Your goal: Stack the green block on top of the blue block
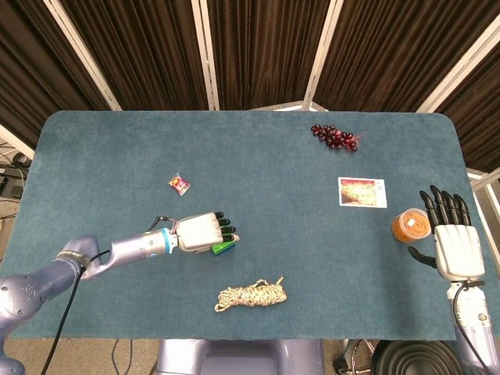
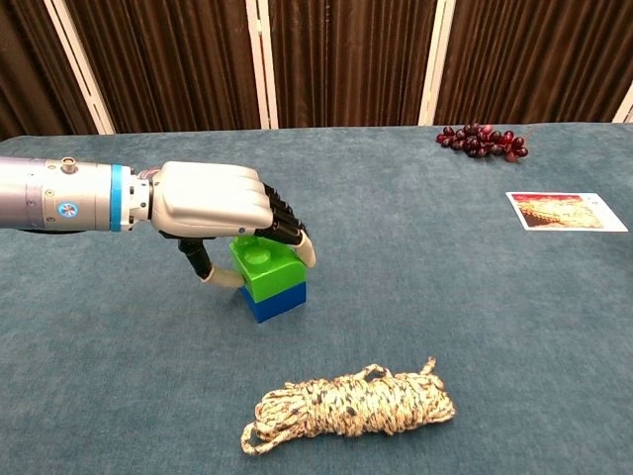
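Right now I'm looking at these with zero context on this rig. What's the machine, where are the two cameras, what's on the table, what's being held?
It is a two-armed robot with human-like hands, steered remotely by a person. The head view looks down on the table from above; the chest view looks across it from low in front.

The left hand grips the green block, which sits on top of the blue block. The right hand is open at the table's right edge, holding nothing.

Also lying there: a coil of rope, a bunch of dark grapes, a picture card, a small wrapped candy and an orange container beside the right hand.
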Controlling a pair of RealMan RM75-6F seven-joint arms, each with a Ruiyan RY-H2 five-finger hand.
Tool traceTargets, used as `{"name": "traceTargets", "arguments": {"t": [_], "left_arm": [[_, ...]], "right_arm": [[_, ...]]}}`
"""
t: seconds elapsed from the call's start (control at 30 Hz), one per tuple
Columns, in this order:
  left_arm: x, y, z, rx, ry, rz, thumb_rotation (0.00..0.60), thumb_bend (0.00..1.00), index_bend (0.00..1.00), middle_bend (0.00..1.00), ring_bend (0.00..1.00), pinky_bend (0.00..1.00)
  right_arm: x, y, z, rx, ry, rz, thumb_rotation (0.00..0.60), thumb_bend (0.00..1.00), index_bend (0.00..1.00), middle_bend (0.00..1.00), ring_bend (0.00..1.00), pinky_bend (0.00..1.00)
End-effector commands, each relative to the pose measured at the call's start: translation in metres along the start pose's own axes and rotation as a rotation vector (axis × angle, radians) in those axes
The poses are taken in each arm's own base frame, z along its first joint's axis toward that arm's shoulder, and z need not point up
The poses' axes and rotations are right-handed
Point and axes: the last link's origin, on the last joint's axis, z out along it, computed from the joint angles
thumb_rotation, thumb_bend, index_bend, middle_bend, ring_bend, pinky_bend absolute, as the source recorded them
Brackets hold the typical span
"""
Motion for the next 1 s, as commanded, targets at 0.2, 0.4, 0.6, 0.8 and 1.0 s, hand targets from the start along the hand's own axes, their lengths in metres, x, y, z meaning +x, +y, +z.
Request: {"name": "traceTargets", "arguments": {"t": [0.2, 0.4, 0.6, 0.8, 1.0], "left_arm": [[0.013, -0.003, -0.015, 0.010, 0.065, 0.009, 0.600, 0.07, 0.00, 0.00, 0.00, 0.02], [0.021, -0.015, -0.046, 0.186, 0.087, -0.007, 0.600, 0.00, 0.00, 0.00, 0.00, 0.00], [0.028, -0.026, -0.103, 0.526, 0.206, -0.107, 0.600, 0.00, 0.00, 0.00, 0.00, 0.00], [0.017, -0.014, -0.181, 0.937, 0.254, -0.237, 0.600, 0.00, 0.00, 0.00, 0.00, 0.00], [0.002, 0.031, -0.237, 1.175, 0.186, -0.321, 0.600, 0.00, 0.00, 0.00, 0.00, 0.00]], "right_arm": [[0.003, -0.001, -0.001, 0.005, 0.000, 0.009, 0.600, 0.00, 0.00, 0.00, 0.00, 0.00], [0.007, -0.005, -0.006, 0.028, 0.007, 0.027, 0.600, 0.00, 0.00, 0.00, 0.00, 0.00], [0.009, -0.005, -0.009, 0.047, 0.008, 0.024, 0.600, 0.00, 0.00, 0.00, 0.00, 0.00], [0.006, -0.007, -0.013, 0.066, -0.004, -0.012, 0.600, 0.00, 0.00, 0.00, 0.00, 0.00], [0.010, -0.007, -0.016, 0.066, 0.017, -0.031, 0.600, 0.00, 0.00, 0.00, 0.00, 0.00]]}}
